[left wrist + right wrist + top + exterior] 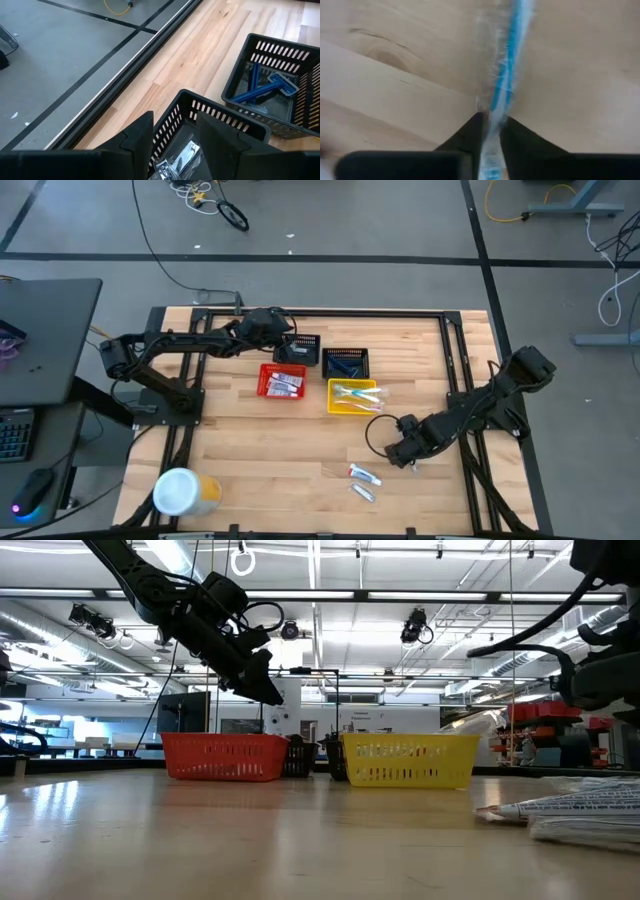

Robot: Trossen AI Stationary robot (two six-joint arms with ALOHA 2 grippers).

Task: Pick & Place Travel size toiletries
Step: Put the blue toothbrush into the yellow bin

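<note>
Pincer, right [491, 131]: fingers clamped on a wrapped white-blue toothbrush [507, 65], which lies between them against the desk [395, 60]. In the high view this right pincer [405, 452] sits low over the wood, well below the yellow basket [353, 396] and just beside a small white tube and a clear-wrapped silver item lying loose on the desk.

Pincer, left [172, 137]: fingers apart, with a clear-wrapped item [175, 160] showing between them, inside a black mesh basket [220, 117]. Whether the fingers touch the item cannot be told. A second black basket [280, 50] just beside it holds dark blue razors [265, 90].

Relative to the yellow basket, which holds toothbrushes: the red basket [283, 381] with tubes stands to its left, and both black baskets stand just behind. A white-and-yellow canister [185, 492] lies far off at the desk's near left corner.
</note>
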